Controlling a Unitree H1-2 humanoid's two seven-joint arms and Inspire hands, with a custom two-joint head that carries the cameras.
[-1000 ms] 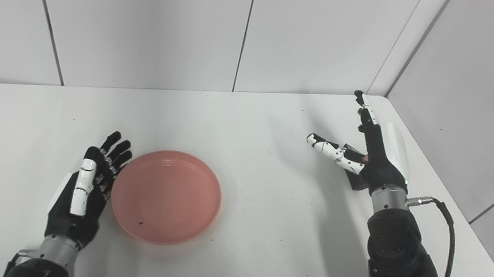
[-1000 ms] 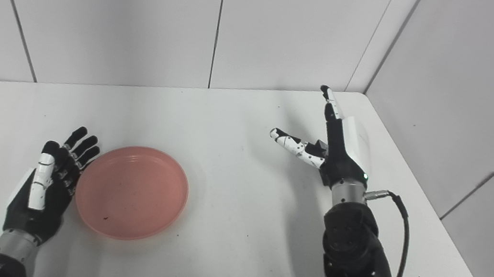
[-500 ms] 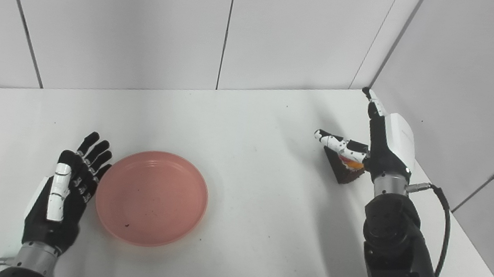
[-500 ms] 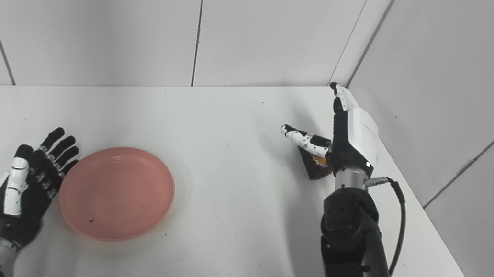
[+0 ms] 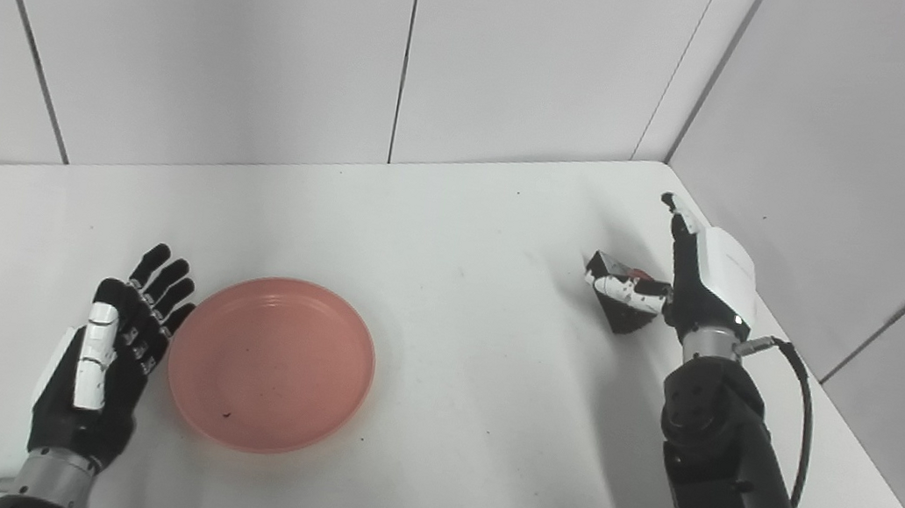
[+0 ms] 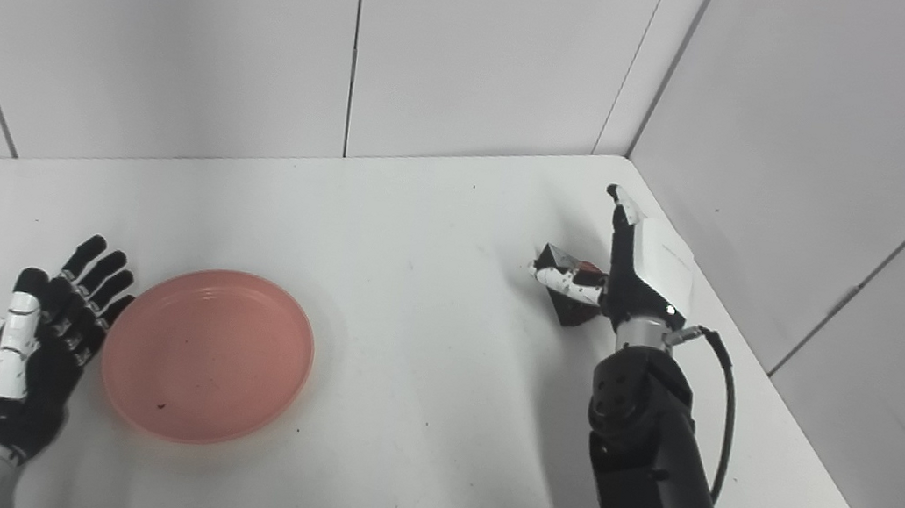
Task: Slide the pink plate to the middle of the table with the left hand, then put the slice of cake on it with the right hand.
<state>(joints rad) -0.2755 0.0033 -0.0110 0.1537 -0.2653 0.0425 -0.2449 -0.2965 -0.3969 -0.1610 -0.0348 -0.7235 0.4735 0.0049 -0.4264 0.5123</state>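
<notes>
The pink plate (image 5: 272, 362) lies on the desk (image 5: 437, 429), left of its middle, touching the open left robot hand (image 5: 102, 364). Well right of the plate, the right robot hand (image 5: 684, 278) is closing around the cake slice (image 5: 621, 300), which seems not yet lifted; carrying and placing remain.

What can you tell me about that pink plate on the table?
The pink plate is round and shallow with a raised rim, of a matte salmon colour like plastic. It holds nothing but a small dark speck or two. It lies flat on the white table, toward its left front. The left hand, open and palm up, lies right beside its left edge; whether they touch is unclear.
</notes>
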